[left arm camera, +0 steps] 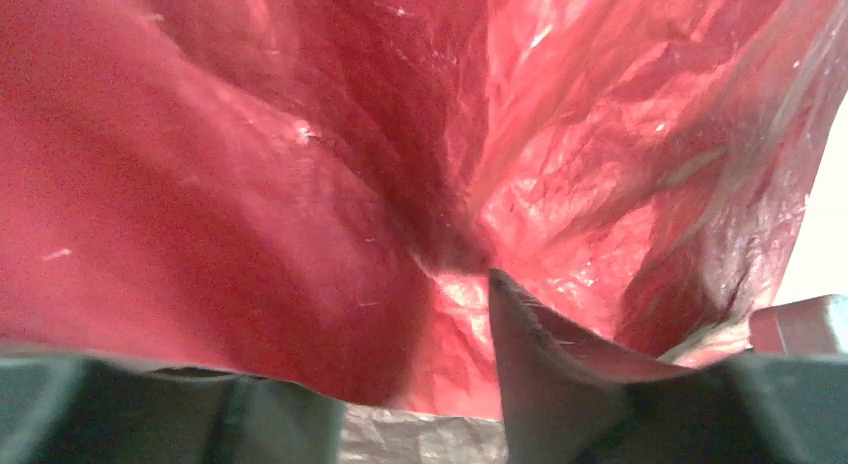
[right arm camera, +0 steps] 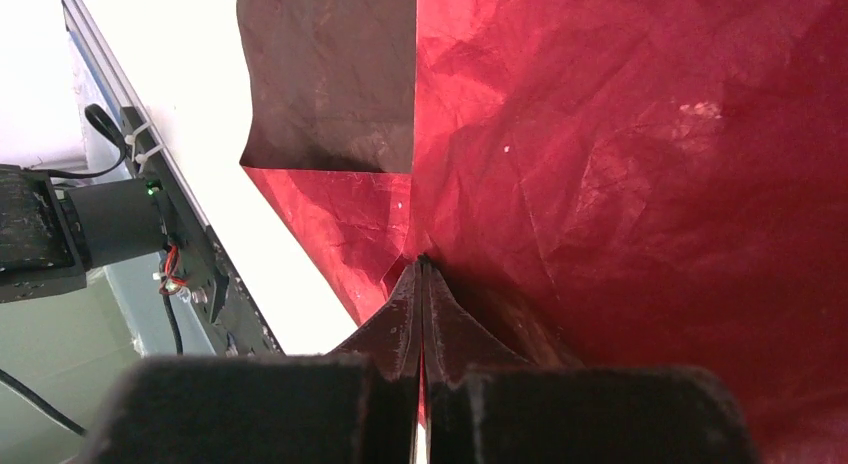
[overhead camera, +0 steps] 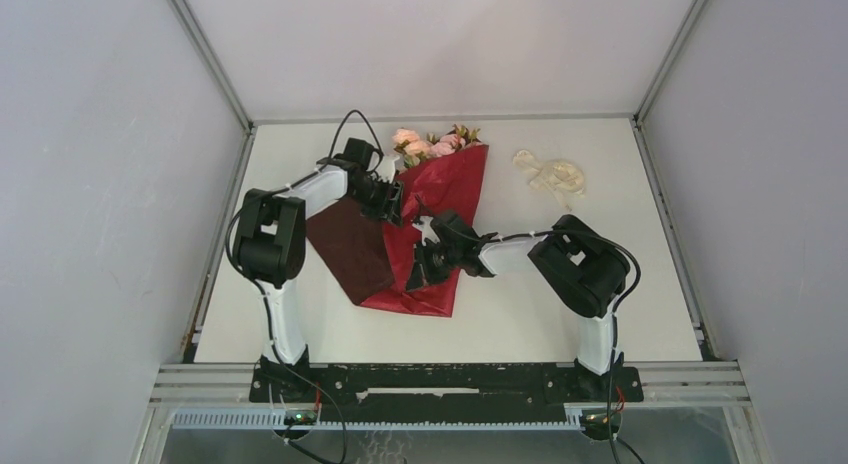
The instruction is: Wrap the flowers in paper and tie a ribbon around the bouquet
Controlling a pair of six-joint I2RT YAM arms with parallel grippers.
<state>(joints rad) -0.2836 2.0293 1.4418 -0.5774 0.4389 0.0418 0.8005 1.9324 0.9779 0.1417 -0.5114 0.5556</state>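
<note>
Closed fingers of the right gripper press their tips against a crease low on the paper.
Whether they pinch it is unclear. Over the middle of the paper the left gripper stands partly open, one finger touching the sheet. Pink flowers poke from the wrap's far end, and a dull-backed flap lies flat at left. Well apart, the ribbon sits far right on the table.

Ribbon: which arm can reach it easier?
Probably the right arm. The ribbon lies on its side, across the paper from the left gripper, though the right gripper must first let go of the paper.
</note>
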